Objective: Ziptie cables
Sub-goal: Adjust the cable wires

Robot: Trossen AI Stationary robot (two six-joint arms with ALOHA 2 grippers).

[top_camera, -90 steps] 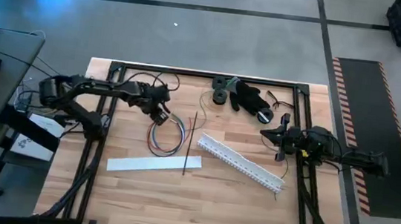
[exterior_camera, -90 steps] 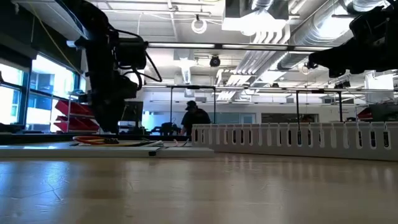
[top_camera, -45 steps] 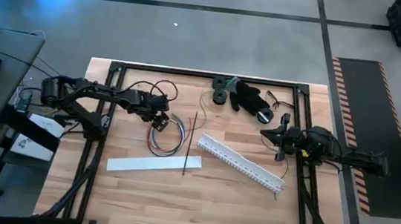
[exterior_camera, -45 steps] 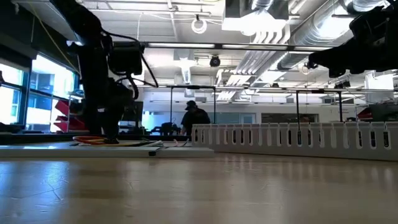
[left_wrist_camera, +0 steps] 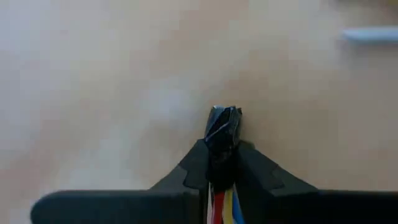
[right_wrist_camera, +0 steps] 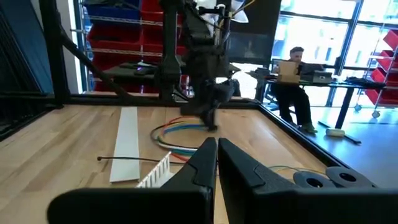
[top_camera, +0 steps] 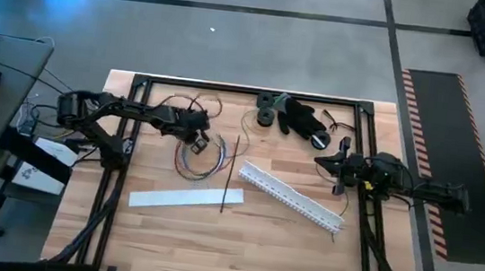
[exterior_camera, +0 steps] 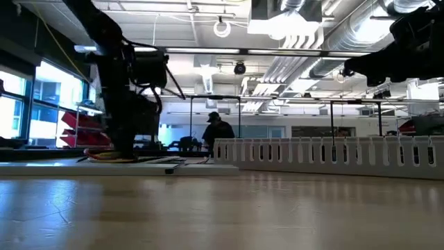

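Cables (top_camera: 207,154) now dragged into looser loop

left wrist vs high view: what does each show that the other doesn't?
Left wrist only: close up, the left gripper is shut on the cables; red, white, yellow and blue wires run between its fingers.
High only: the layout. White slotted duct, flat white strip, black round parts at the far edge, right gripper waiting beside the duct.
Both: left gripper at the cables on the wooden table.
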